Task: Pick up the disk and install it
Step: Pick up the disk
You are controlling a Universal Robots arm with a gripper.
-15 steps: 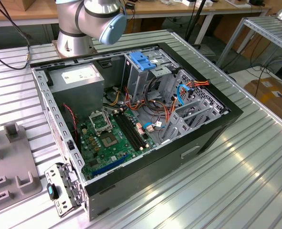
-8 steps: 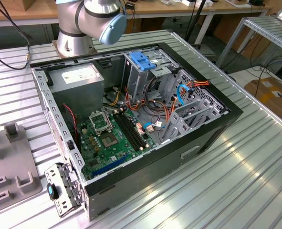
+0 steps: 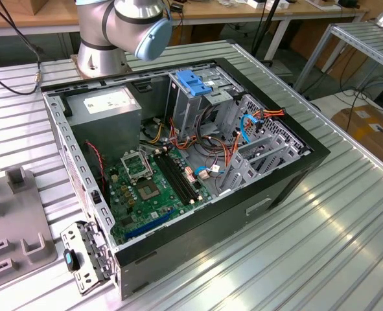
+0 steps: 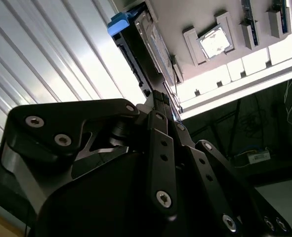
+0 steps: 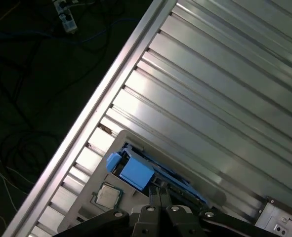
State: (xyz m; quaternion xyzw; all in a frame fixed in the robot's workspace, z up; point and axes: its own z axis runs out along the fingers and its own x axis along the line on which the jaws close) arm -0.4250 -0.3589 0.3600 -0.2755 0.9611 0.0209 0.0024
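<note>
The disk [image 4: 153,47] stands on edge on a grey fixture plate [image 4: 185,15], a light-blue carrier rail capping its far end; in the first wrist view the disk [image 5: 136,171] shows that same blue end. In both wrist views my gripper [image 4: 160,101] points almost straight down. Its two thin black fingers [image 5: 158,193] are pressed together, so it is shut, with the tips over the disk. Whether they touch it I cannot tell.
An open computer case [image 3: 295,175] lies on the ribbed metal table [image 3: 321,246], with the motherboard, cables and a drive cage carrying a blue plastic handle [image 3: 194,81]. The arm's base [image 3: 104,39] stands behind the case. A processor chip [image 4: 215,43] rests on the plate beside the disk.
</note>
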